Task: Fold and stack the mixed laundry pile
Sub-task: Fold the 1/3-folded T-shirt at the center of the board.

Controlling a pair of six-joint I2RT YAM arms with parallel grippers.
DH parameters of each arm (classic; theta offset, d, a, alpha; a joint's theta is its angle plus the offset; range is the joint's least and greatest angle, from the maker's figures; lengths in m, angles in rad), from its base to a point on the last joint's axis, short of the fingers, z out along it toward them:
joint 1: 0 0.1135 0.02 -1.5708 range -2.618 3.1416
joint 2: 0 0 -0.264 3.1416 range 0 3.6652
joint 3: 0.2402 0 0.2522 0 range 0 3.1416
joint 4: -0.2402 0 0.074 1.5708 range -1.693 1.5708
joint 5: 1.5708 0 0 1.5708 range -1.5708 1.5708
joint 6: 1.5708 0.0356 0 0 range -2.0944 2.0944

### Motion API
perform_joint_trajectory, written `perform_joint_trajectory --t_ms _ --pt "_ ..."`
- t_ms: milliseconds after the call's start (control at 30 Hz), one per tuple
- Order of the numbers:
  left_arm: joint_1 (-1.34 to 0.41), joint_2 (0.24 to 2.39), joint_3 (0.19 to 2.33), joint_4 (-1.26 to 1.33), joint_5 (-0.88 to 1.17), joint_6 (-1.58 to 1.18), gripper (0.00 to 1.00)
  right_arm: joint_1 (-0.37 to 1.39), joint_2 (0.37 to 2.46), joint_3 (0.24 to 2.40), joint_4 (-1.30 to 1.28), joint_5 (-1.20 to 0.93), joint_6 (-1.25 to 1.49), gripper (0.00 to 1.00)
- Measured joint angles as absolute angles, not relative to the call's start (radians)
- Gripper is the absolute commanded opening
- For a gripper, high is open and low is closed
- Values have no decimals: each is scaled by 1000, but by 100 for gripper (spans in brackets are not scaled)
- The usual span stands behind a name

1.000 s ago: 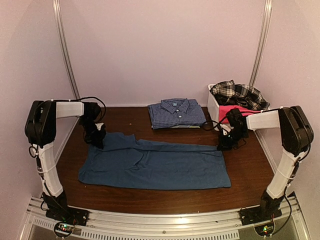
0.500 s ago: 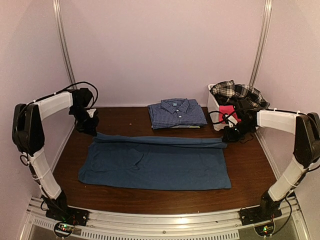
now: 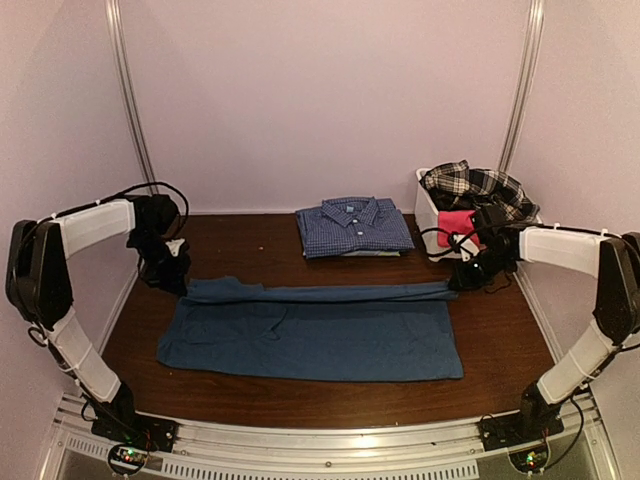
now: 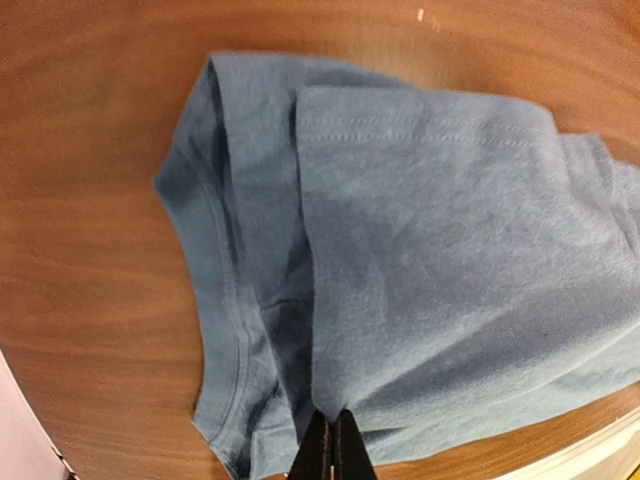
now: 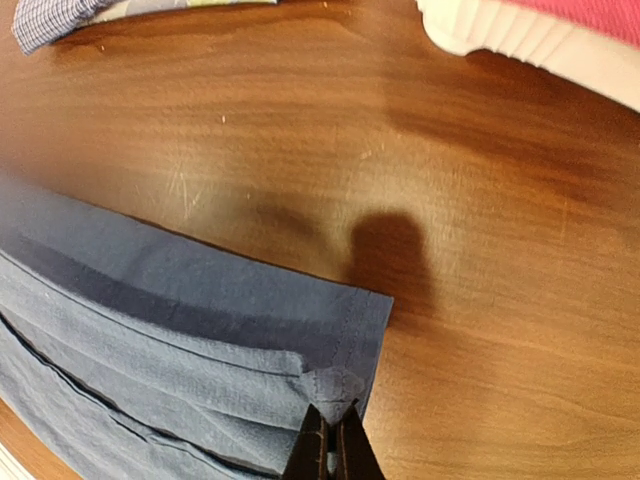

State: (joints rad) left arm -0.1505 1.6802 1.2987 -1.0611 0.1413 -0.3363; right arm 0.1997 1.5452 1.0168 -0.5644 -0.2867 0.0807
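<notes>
Pinching the blue T-shirt are left pincer and right pincer.

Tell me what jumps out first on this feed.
The dark blue T-shirt is spread across the middle, its far edge pinched at each end by the left gripper and right gripper. Behind it lie a folded blue checked shirt, back centre, and a white bin holding a plaid shirt and pink piece, back right.
</notes>
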Motion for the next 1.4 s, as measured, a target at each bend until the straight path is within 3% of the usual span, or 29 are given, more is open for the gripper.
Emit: perform_joint_trajectory --t_ms 400,1167,1233,1300,1400 --pt "-166 1675 1108 -977 169 -374 0 204 1531 955 -556 -268 108 0" --pt "-166 1755 1160 -944 134 -350 0 221 1533 921 -588 -258 123 0" --pt "-166 1760 1160 -945 134 -345 4 223 1549 921 -599 -258 131 10" --pt "-166 1762 1160 -950 133 -339 19 224 1570 923 -616 -262 142 23" --pt "-165 1762 1176 -976 119 -319 32 225 1586 931 -660 -262 156 44"
